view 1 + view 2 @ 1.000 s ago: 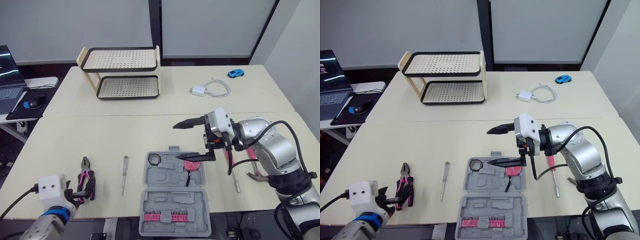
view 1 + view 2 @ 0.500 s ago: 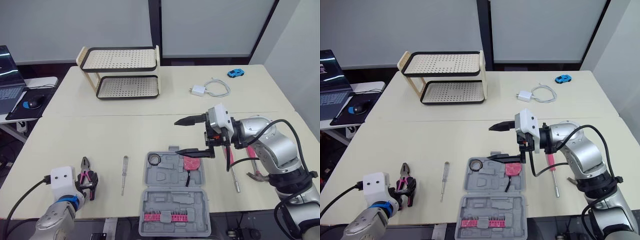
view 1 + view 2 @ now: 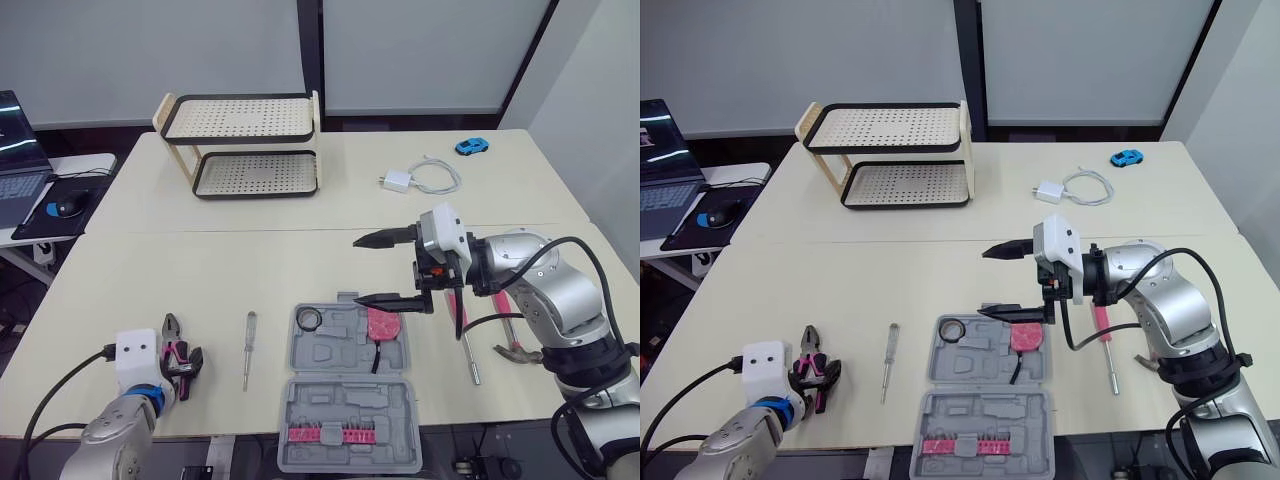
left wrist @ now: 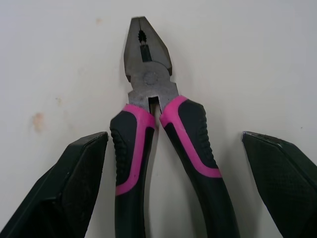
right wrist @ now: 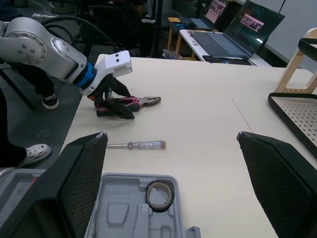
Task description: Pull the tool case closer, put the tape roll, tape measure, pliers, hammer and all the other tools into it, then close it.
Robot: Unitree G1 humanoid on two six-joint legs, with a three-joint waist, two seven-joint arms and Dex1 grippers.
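Toward the near left edge of the counter (image 3: 250, 270), my left end effector (image 4: 174, 144) is spread wide, one finger on either side of the pink-handled pliers (image 4: 148, 99), which lie flat and are not yet gripped. Over on the right, my right end effector (image 3: 357, 271) hovers with its fingers far apart above the far half of the open tool case (image 3: 345, 390), where the tape roll (image 3: 309, 319) and the red tape measure (image 3: 382, 325) already lie. A screwdriver (image 3: 248, 345) lies between pliers and case, and the hammer (image 3: 510, 345) lies on the counter to the case's right.
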